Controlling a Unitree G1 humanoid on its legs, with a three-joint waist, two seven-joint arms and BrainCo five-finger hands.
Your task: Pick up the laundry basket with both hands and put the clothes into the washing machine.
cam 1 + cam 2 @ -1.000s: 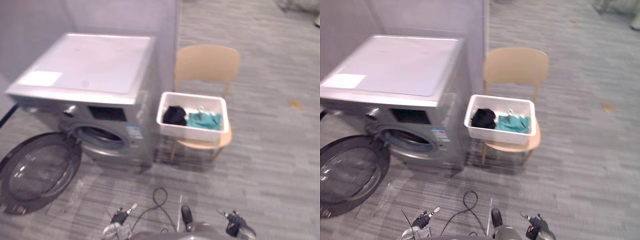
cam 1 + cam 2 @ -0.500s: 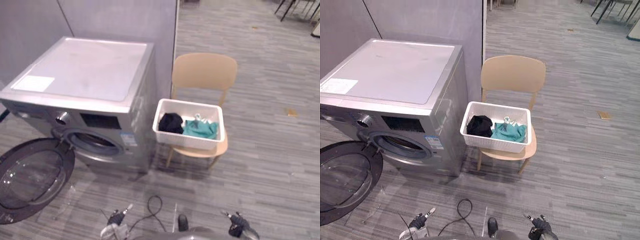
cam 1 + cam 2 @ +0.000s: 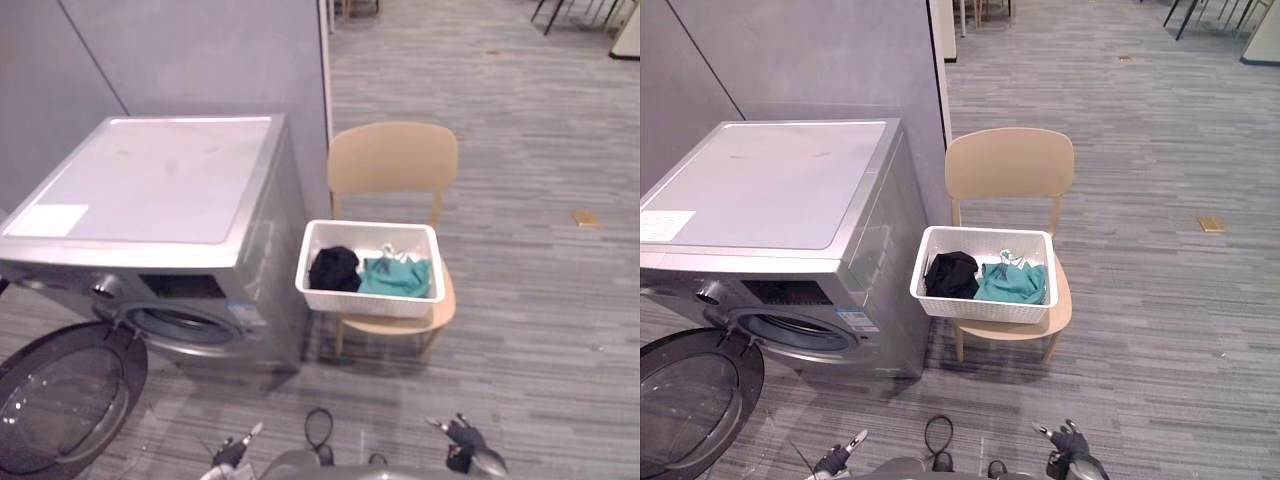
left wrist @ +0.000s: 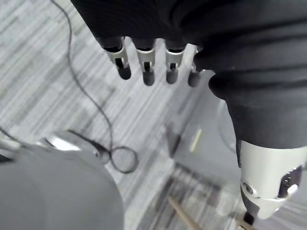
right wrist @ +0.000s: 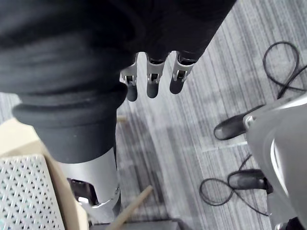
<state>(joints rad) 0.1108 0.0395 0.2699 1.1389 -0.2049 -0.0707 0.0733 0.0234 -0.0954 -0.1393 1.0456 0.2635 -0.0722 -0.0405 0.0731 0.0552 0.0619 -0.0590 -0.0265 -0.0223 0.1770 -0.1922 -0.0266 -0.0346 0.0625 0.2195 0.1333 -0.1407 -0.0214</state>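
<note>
A white laundry basket [image 3: 365,303] is sitting on the seat of a tan chair [image 3: 392,160]. The chair is standing just beside a silver washing machine [image 3: 150,180], whose round door [image 3: 62,405] is hanging open at the front. The basket is shallow and rectangular with perforated walls, and it is holding a black garment [image 3: 334,268] next to a teal garment [image 3: 396,278].

The left hand [image 4: 170,62] and right hand [image 5: 152,76] are hanging low, well apart from the basket, with fingers [image 4: 146,72] straight, loose and holding nothing.

The task appears to be sitting at its opening step, the approach. The next move is likely calling for both hands to reach opposite sides of the rim and grip evenly, so the basket lifts level.
</note>
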